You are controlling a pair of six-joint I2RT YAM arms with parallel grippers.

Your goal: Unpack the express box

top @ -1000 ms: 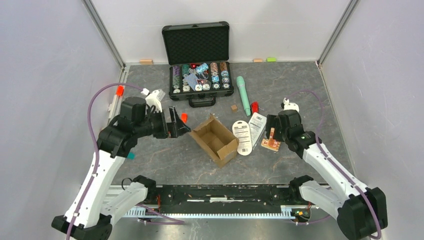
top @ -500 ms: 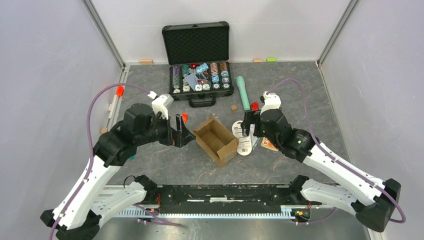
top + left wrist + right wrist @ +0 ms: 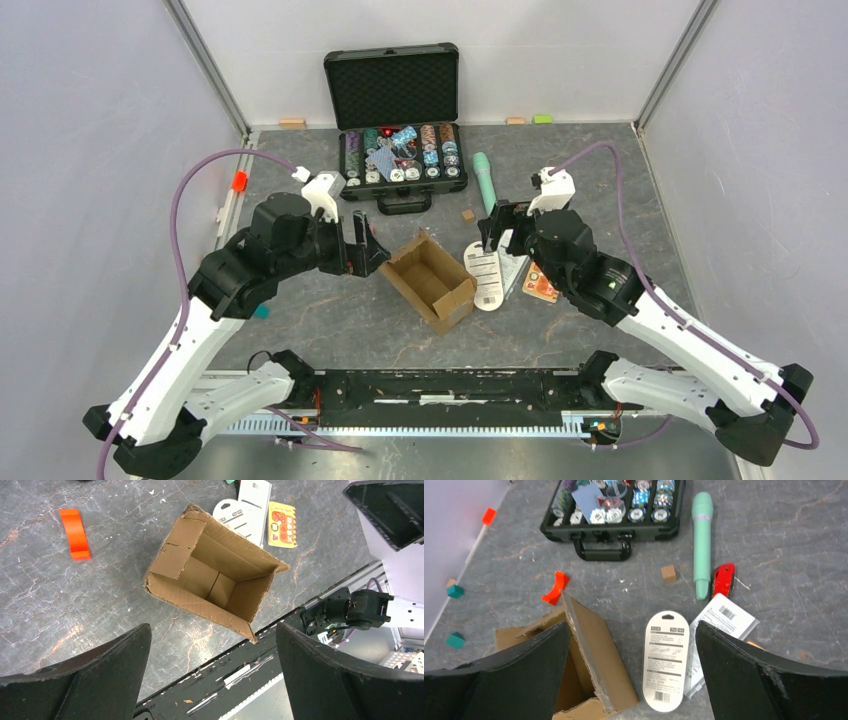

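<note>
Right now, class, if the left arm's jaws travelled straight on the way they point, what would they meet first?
Most likely the express box. In the left wrist view it lies open, centred ahead of the left arm's open jaws, with nothing in between. Which edge touches first is unclear.

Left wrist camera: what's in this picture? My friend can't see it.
An open, empty cardboard box sits on a grey table, seen from above between the open black fingers of the left gripper. An orange piece lies apart at upper left; flat packets lie just beyond the box.
</note>
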